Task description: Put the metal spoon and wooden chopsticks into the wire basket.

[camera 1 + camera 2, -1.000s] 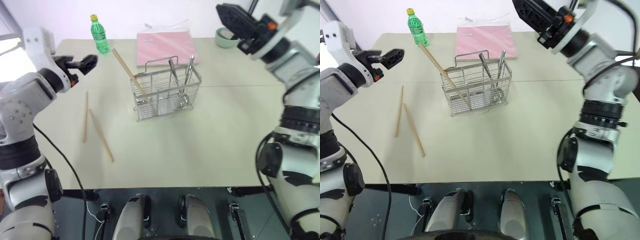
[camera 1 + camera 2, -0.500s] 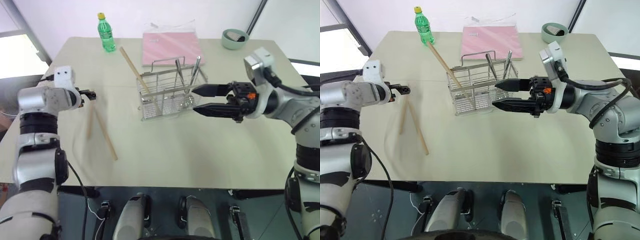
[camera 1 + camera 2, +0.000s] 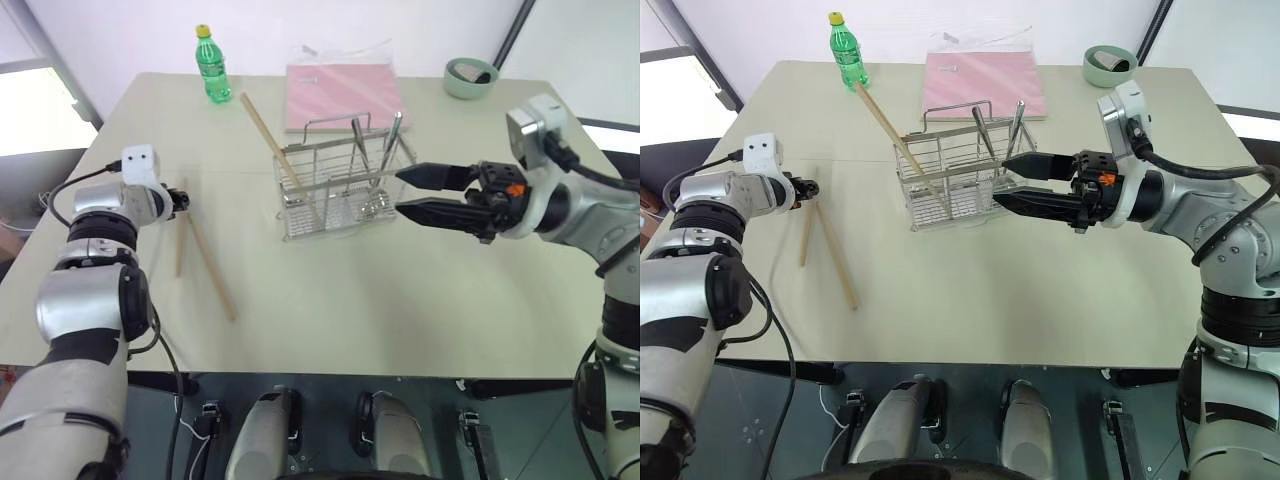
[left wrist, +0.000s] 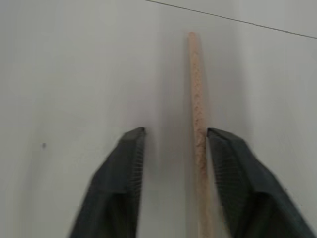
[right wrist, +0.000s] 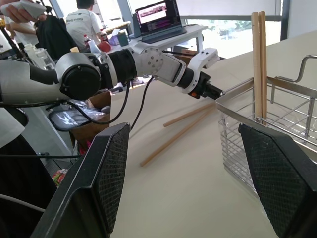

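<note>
The wire basket (image 3: 340, 190) stands mid-table. One pair of wooden chopsticks (image 3: 272, 143) leans in its left end. Two slim metal handles (image 3: 358, 140) stand upright inside; I cannot tell which is the metal spoon. Two more chopsticks (image 3: 208, 268) lie on the table left of the basket. My left gripper (image 4: 173, 131) is down at the far end of one lying chopstick (image 4: 197, 99). Its fingers (image 4: 131, 163) stand apart with the stick between them, close to one pad. My right gripper (image 3: 400, 192) is level and open just right of the basket, holding nothing.
A green bottle (image 3: 210, 65) stands at the back left. A flat pink pad (image 3: 345, 95) lies behind the basket, and a pale green bowl (image 3: 468, 78) sits at the back right. Seated people (image 5: 91, 22) and a laptop (image 5: 157, 12) show beyond the table.
My left gripper came down to the table at the lying chopstick's far end. My right arm swung down to level beside the basket. In the last half second both barely moved.
</note>
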{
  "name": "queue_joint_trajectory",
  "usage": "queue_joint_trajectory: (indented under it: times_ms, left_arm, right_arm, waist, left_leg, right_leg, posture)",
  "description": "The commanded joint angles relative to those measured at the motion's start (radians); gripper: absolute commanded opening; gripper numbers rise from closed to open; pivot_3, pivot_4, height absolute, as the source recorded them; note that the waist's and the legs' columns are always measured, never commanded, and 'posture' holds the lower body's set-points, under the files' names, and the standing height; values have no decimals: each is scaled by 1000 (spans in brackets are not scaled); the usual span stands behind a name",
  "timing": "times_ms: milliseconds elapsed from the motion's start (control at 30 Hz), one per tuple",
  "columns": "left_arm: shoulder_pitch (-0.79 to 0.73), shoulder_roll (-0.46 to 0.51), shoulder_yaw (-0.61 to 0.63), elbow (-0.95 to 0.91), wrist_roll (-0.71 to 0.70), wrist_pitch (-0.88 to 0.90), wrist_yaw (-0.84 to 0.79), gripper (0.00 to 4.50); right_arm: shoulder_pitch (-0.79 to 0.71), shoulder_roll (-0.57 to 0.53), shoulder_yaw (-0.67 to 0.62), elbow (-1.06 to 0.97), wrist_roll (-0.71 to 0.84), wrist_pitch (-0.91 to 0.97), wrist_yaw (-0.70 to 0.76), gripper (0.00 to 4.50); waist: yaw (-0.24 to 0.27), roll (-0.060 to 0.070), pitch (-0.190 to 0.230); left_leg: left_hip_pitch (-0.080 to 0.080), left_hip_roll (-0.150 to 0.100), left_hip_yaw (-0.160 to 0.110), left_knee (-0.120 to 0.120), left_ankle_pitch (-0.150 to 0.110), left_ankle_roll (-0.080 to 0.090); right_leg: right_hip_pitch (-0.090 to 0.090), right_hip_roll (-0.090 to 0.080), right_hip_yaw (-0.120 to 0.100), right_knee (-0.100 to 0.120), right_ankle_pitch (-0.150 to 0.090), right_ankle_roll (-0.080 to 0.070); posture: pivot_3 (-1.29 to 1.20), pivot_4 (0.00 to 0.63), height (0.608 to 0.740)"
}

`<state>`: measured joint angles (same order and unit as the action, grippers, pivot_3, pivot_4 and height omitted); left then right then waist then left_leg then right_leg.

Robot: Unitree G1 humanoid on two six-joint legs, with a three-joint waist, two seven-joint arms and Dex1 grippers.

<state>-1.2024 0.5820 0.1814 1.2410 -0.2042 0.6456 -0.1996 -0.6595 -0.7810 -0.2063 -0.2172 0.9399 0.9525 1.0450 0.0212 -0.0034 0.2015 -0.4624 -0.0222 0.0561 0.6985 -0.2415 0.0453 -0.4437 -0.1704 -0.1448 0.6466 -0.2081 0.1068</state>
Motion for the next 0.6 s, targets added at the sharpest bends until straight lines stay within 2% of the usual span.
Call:
queue_joint_trajectory:
  times_ms: [33,233,333,433,500,600]
  left_arm:
    - [-29,-1,23,13,9,-4,2,33]
    - [-33,24,47,0,23,-105,66,33]
    - [-48,82,82,-51,39,-353,172,33]
    - [-90,97,156,-121,-20,-542,169,33]
    - [-117,69,189,-229,-70,-628,99,33]
    - [-162,-57,246,-479,-236,-545,38,33]
  right_arm:
    - [2,-26,-34,-20,19,-10,4,3599]
    - [4,-39,-31,-3,11,-24,13,3599]
    - [11,-42,-35,0,10,-26,7,3599]
    - [16,-47,-50,2,17,-17,-5,3599]
    - [19,-53,-58,4,16,-12,-14,3599]
    - [28,-57,-72,3,27,2,-32,3599]
  waist:
    - [3,0,0]
    - [7,-2,1]
    - [5,-5,3]
    - [-4,-7,3]
    - [3,-7,4]
    - [25,-8,3]
  left_leg:
    - [0,0,0,0,0,0]
    - [0,0,0,0,0,0]
    - [-1,0,0,0,0,0]
    - [-2,1,0,0,0,0]
    - [-3,1,0,0,0,-1]
    - [-4,1,0,0,0,-1]
  right_leg:
    - [0,0,0,0,0,0]
    - [0,0,0,0,0,0]
    - [-1,0,0,0,1,0]
    - [-2,0,0,-1,2,-1]
    - [-2,0,-1,-2,2,-1]
    - [0,0,-2,-8,5,1]
  posture:
    - [0,150,686]
    - [0,150,686]
    - [0,150,686]
    - [0,150,686]
    - [0,150,686]
    - [0,150,686]
